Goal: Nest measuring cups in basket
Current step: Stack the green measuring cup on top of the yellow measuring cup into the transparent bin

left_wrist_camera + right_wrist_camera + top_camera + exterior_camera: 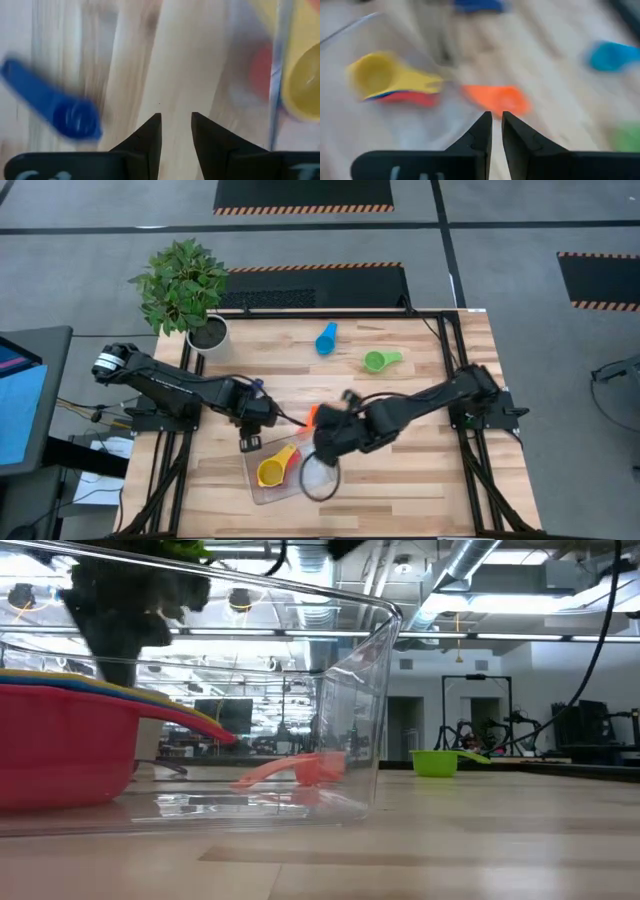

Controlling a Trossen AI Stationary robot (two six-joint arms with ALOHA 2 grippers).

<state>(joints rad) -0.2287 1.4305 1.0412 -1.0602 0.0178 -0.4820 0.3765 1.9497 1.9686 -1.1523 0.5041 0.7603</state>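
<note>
The clear basket (262, 492) sits at the table's near middle and fills the left part of the low view (380, 690). In it lies a nested stack: a yellow cup (272, 471) on top, with red (415, 98) and blue rims under it; the red cup (60, 745) shows low. An orange cup (495, 98) lies on the table just ahead of my shut right gripper (497, 117), by the basket's far side (312, 415). A small blue cup (75, 117) lies beside my slightly open left gripper (176, 120), which hovers left of the basket (250, 440). Light blue (327, 338) and green (378, 360) cups lie farther off.
A potted plant in a white pot (205, 332) stands at the table's far left corner. Bare wood lies to the right of the basket and along the near right edge (420, 470). The two arms meet close together over the table's middle.
</note>
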